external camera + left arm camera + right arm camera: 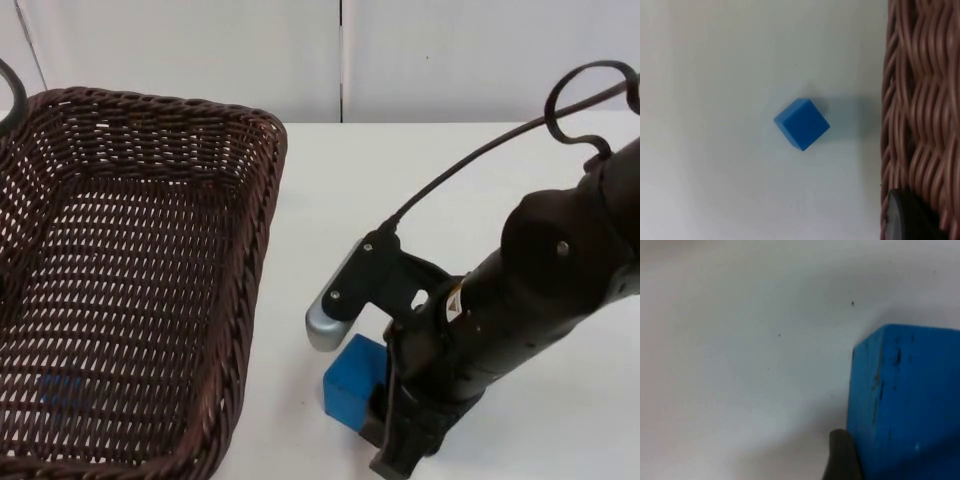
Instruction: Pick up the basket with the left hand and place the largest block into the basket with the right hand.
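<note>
The dark brown wicker basket (262, 215) is held up off the table at the left, and my left gripper (904, 216) is shut on its rim (920, 110). A small blue cube (802, 124) lies on the table beneath it and shows through the weave (60, 390). To the basket's right, my right gripper (388, 425) is down at the table, shut on the large blue block (350, 383). One black fingertip (842, 457) presses against the side of that block (905, 400). The block still rests on the table.
The white table top (420, 200) runs back to the grey partition wall (450, 50). The raised basket covers the left half of the table. The right arm's bulk stands over the front right.
</note>
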